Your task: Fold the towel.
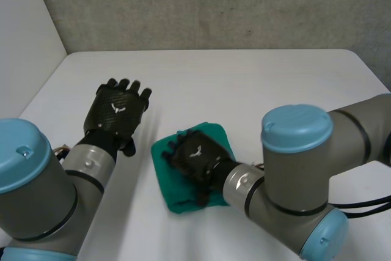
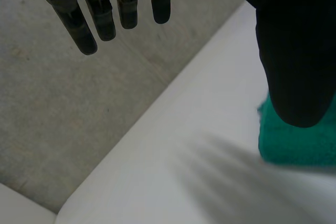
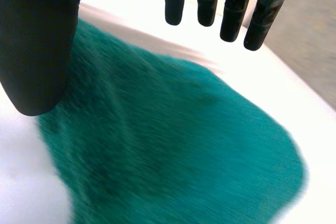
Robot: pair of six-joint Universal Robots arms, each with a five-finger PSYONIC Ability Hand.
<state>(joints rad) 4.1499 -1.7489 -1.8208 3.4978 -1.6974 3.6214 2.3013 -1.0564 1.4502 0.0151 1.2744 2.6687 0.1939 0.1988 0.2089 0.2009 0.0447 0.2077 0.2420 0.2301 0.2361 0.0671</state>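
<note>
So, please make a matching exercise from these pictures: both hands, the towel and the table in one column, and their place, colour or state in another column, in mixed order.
Column one
1. left hand
2. right hand
3. towel
4. table

Column two
a. green, folded flat
b. white, with the cloth lying on it
c. open, over the cloth
d. open, over bare surface beside the cloth

Pairs: 1-d, 2-c, 3-a, 4-b.
</note>
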